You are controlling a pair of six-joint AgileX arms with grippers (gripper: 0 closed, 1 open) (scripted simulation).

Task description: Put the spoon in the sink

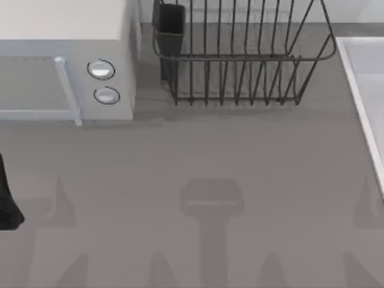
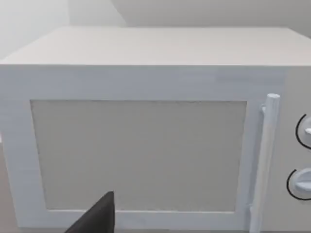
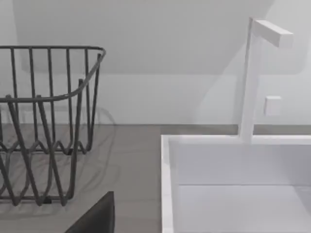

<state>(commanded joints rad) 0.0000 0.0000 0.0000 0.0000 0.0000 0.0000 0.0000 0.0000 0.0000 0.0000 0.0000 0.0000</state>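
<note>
Nearest you, a dark part of your left gripper (image 2: pixel 97 217) is poking into the left wrist view, facing the door of the microwave (image 2: pixel 141 145); you cannot tell whether that gripper is spread or pressed together. Your left arm (image 1: pixel 7 201) is sitting at the left edge of the top view, low over the grey surface (image 1: pixel 198 162). A like dark part of your right gripper (image 3: pixel 97 216) is showing in the right wrist view, hanging over the surface between the rack (image 3: pixel 43 121) and the sink (image 3: pixel 167 184), and its state is just as unreadable. Farther back, the microwave (image 1: pixel 66 36) is standing at the rear left with two round knobs (image 1: pixel 101 69) on its front. The wire rack (image 1: pixel 240 60) is standing at the rear middle, carrying a dark cup (image 1: pixel 170 24) at its left end. The sink (image 1: pixel 360 90) is lying along the right edge, with a white tap (image 3: pixel 250 77) rising from its far rim.
</note>
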